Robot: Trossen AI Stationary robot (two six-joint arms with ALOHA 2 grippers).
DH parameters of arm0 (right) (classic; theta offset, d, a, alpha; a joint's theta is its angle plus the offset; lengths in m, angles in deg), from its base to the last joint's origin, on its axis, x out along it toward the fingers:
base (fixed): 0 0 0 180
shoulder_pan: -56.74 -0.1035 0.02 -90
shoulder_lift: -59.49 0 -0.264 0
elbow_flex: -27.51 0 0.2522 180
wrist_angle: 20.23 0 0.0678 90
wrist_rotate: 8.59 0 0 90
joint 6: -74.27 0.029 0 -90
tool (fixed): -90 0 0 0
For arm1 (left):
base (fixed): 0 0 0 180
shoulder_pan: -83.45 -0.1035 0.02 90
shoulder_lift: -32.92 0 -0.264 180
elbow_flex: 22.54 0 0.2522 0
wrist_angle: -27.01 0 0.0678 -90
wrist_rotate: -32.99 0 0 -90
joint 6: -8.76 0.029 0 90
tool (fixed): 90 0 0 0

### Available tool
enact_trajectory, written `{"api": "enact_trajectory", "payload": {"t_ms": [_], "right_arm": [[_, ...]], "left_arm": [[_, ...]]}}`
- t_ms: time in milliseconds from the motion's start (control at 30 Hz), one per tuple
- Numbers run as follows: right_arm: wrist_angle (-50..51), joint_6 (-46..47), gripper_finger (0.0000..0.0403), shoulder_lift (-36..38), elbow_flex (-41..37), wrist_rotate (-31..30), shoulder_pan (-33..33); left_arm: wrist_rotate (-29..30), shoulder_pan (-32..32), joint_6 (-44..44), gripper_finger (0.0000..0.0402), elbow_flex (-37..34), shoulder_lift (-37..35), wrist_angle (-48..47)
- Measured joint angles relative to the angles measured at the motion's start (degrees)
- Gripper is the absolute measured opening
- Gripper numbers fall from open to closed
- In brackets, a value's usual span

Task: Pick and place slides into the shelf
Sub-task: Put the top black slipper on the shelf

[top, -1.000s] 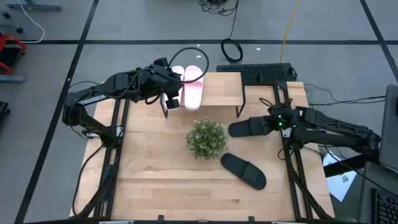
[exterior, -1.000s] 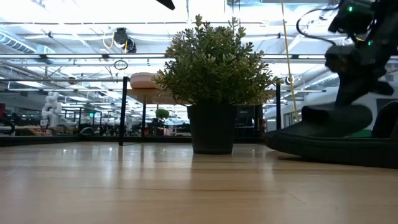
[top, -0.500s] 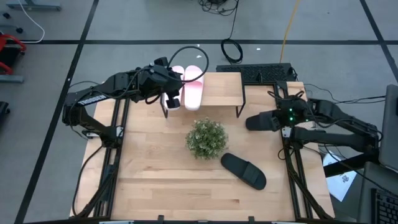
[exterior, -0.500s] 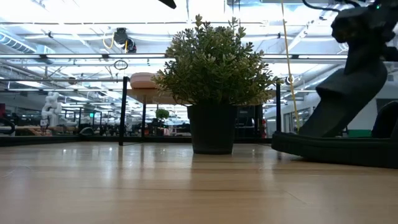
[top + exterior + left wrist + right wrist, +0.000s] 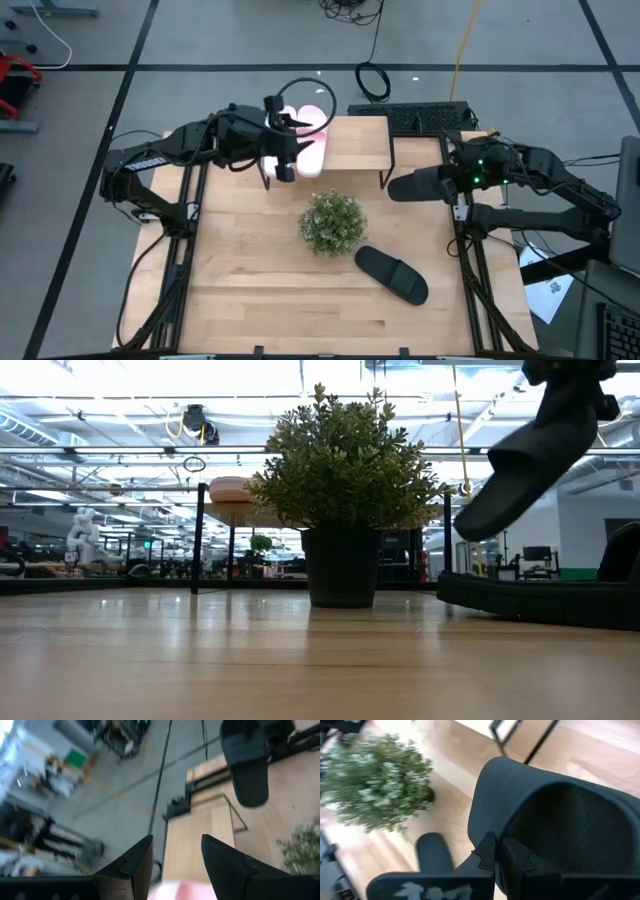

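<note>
Two pink slides (image 5: 312,150) already parked on the shelf (image 5: 355,145), far-left end of the board, leaving the right half bare for the black pair. One black slide (image 5: 418,184) up in the air, clamped by the strap in the right gripper (image 5: 462,180), fingers pinched tight; hangs heel-down in the low view, off the right end of the shelf. Other black slide (image 5: 392,274) flat on the table (image 5: 240,290), near-right of the potted plant (image 5: 332,222). Left gripper (image 5: 285,150) over the pink pair, fingers part open, holding nothing. Likely mid-carry toward the bare right half. Open room: clear path from the right. Watch the right-end black shelf legs and board edge; plant sits just near of the shelf, so a low approach from there looks blocked.
</note>
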Motion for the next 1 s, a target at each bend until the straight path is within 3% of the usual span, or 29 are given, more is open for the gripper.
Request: {"api": "enact_trajectory", "payload": {"t_ms": [267, 467, 833, 1000], "right_arm": [[0.2, 1.86, 0.0, -0.3, 3.83, 7.28, -0.11], [0.17, 3.0, 0.0, -0.32, 7.19, 12.67, -0.13], [-10.06, 3.14, 0.0, -0.35, 11.37, 15.78, -0.12], [-12.95, 3.07, 0.0, -1.41, 11.37, 17.15, -0.15]], "left_arm": [[-0.99, 3.66, 11.06, 0.0175, 0.05, 1.8, 8.89], [-0.99, 5.09, 18.66, 0.0175, -0.01, 5.96, 10.07], [1.2, 6.21, 35.46, 0.0175, 0.1, 15.7, 27.64], [0.75, 7.74, 38.94, 0.0175, -0.08, 17.46, 31.37]]}}
